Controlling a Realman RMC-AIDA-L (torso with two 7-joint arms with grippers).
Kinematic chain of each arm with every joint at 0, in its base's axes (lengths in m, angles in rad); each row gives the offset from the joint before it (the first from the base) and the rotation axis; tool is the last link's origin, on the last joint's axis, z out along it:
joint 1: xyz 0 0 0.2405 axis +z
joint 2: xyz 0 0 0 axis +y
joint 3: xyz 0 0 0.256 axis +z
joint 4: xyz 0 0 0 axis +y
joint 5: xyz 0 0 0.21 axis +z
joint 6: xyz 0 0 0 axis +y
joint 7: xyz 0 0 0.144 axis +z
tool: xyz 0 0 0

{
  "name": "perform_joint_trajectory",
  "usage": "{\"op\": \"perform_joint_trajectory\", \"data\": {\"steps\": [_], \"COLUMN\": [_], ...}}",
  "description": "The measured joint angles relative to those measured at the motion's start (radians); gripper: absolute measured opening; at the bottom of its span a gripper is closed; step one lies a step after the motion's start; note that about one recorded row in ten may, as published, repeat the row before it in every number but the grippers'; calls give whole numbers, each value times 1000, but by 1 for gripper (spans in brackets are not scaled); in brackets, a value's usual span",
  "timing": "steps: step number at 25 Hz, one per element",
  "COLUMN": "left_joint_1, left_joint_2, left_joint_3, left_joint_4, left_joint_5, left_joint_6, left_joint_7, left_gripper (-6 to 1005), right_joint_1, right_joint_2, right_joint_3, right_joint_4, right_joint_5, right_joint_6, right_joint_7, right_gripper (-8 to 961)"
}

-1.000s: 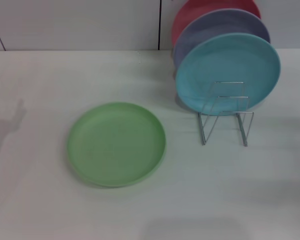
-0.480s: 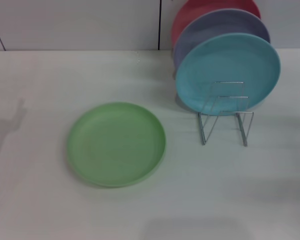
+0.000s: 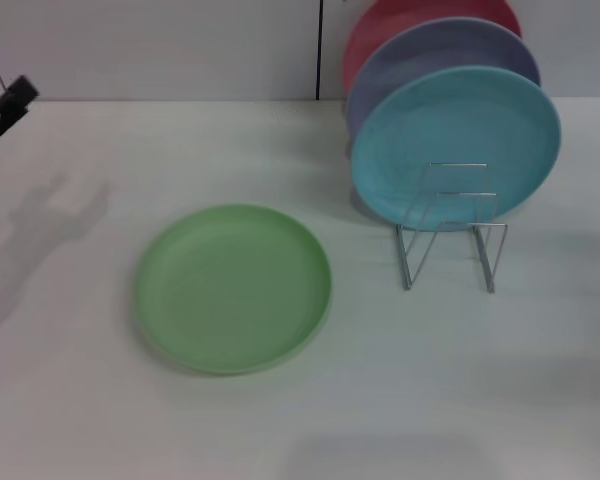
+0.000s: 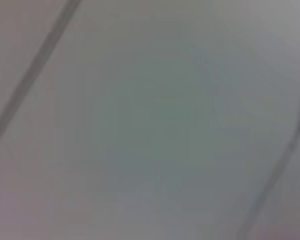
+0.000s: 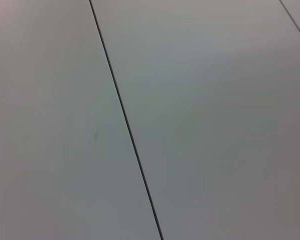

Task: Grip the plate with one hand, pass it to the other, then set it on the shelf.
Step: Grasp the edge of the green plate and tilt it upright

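Plate, round and light green, lies flat on the white table, alone and untouched, to the left of the wire shelf. That shelf already holds a turquoise plate upright at the front, a lavender plate behind it and a red plate at the back. My left gripper shows only as a black tip at the far left edge of the head view, well apart from the green plate; I cannot tell whether its fingers are spread or pressed together. My right gripper is out of sight, and both wrist cameras show only plain pale panels with thin dark seams. Nothing is gripped yet, so I judge the task to be at its start. Risks ahead: the plate lies flat with a shallow rim, so a finger may slide over the edge and push it away; later, a careless placement could knock the crowded shelf and topple the standing plates.
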Motion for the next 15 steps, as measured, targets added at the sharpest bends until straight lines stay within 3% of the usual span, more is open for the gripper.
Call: {"op": "perform_joint_trajectory", "data": {"steps": [5, 6, 8, 9, 11, 15], "left_joint_1": [32, 32, 32, 30, 4, -35], "left_joint_2": [15, 19, 19, 20, 21, 4], "left_joint_3": [108, 113, 113, 114, 125, 157], "left_joint_4": [306, 425, 425, 471, 657, 783], "left_joint_5": [230, 377, 377, 445, 734, 977], "left_joint_6": [0, -18, -18, -30, -92, -163], "left_joint_7": [-423, -592, -592, -666, -907, -1063], "left_gripper": [791, 790, 788, 786, 784, 779], "right_joint_1": [1, 1, 1, 1, 1, 1], "right_joint_2": [0, 0, 0, 0, 0, 0], "right_joint_3": [0, 0, 0, 0, 0, 0], "right_joint_4": [0, 0, -1, -1, -1, -3], "right_joint_5": [0, 0, 0, 0, 0, 0], "right_joint_6": [0, 0, 0, 0, 0, 0], "right_joint_7": [0, 0, 0, 0, 0, 0], "right_gripper": [734, 734, 734, 733, 733, 734]}}
